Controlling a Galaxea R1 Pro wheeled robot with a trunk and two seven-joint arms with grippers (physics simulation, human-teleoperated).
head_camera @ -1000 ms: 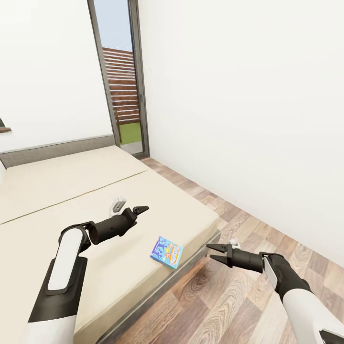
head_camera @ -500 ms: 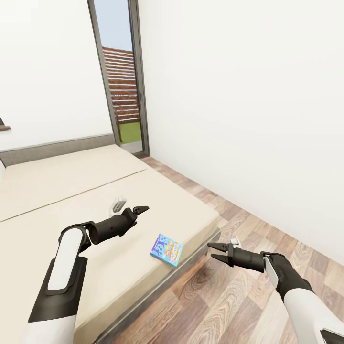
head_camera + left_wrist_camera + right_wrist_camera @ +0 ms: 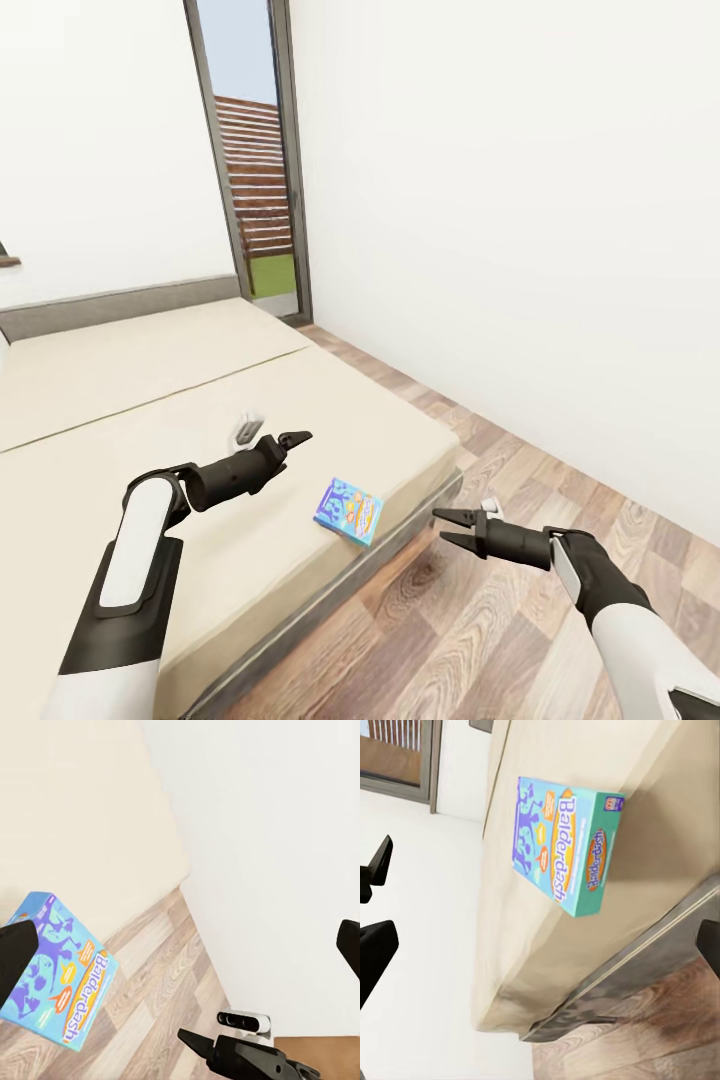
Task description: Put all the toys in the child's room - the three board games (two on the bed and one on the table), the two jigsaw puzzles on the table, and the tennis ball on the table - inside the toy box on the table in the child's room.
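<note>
With both the left hand [image 3: 296, 438] and right hand [image 3: 446, 527] wide apart and empty, close squarely across the light blue board game [image 3: 348, 510] near the bed [image 3: 130, 400] edge.

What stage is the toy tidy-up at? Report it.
Nothing visibly done yet. The light blue printed board game box lies flat near the edge of the cream-covered bed, untouched. The left gripper and right gripper are both open and empty. Still to do: grasp this box and carry it away.

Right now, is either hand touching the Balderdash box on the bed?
No. In the head view the Balderdash box lies alone near the bed edge, between the open left hand and right hand.
</note>
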